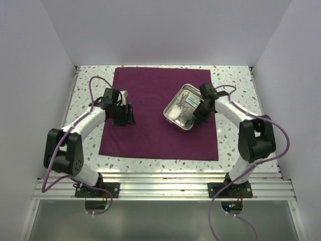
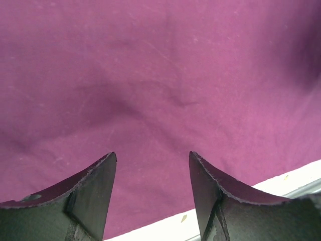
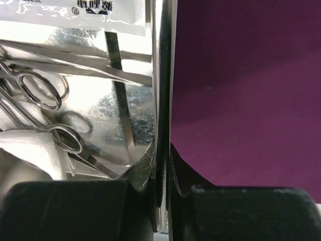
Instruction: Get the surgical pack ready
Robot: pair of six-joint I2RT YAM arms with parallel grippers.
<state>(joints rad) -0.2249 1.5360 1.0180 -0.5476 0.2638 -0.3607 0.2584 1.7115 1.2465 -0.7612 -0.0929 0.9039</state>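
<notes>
Top external: speckled table [image 1: 235,85], white walls [image 1: 165,30]. Surgical pack [image 1: 150,115] lies flat mid-table, edges square to the table, long axis left-right. Left gripper [image 1: 129,114] is spread over its left part. Right gripper [image 1: 196,116] pinches the steel tray [image 1: 175,99] rim.

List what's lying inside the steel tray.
Inside the tray: ring-handled steel instruments, a printed white packet and another white pack. Whatever lies beneath them is covered. The right gripper clamps the tray's wall.
</notes>
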